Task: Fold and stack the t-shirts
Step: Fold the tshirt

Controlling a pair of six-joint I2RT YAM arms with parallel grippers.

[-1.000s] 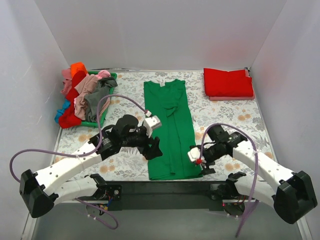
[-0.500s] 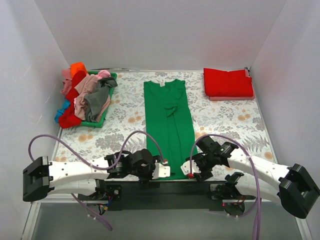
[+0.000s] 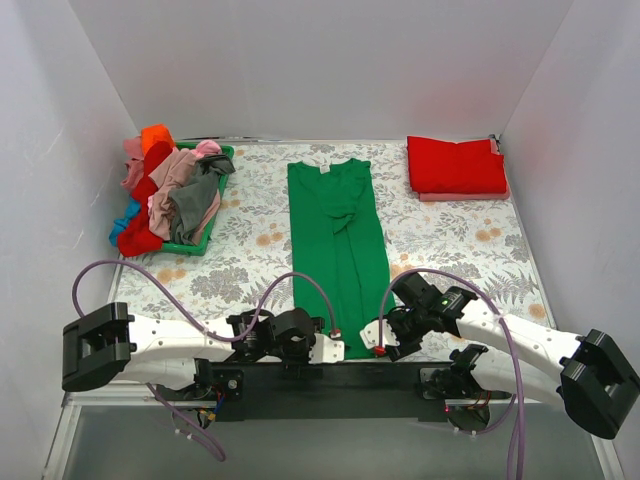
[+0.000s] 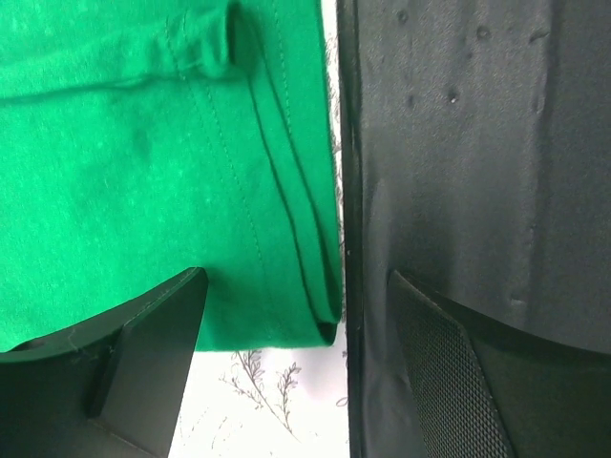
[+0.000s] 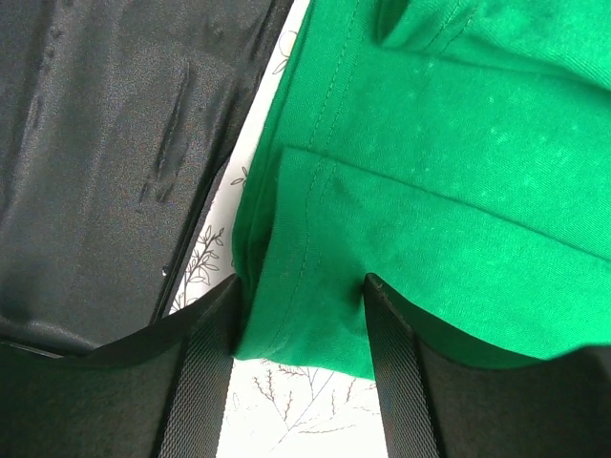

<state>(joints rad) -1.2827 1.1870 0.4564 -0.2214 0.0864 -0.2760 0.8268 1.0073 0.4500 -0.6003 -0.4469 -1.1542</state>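
A bright green t-shirt (image 3: 338,250), folded lengthwise into a long strip, lies flat down the middle of the table. My left gripper (image 3: 336,349) sits low at its near-left hem corner (image 4: 286,305); its jaws stand wide open, one finger over the cloth, the other over the black bar. My right gripper (image 3: 378,341) is at the near-right hem corner (image 5: 305,296). Its fingers (image 5: 205,353) straddle that corner and touch it on both sides, and the cloth between them is bunching up. A folded red t-shirt (image 3: 457,164) rests on a pink one at the back right.
A green basket (image 3: 203,242) at the back left holds a heap of several t-shirts (image 3: 165,195) in red, orange, pink, grey and blue. The black mounting bar (image 3: 330,377) runs along the table's near edge, right beside both grippers. White walls close in on three sides.
Both grippers have come down to the green shirt's near hem, the left from the shirt's left edge. The right jaws have narrowed around the hem corner.
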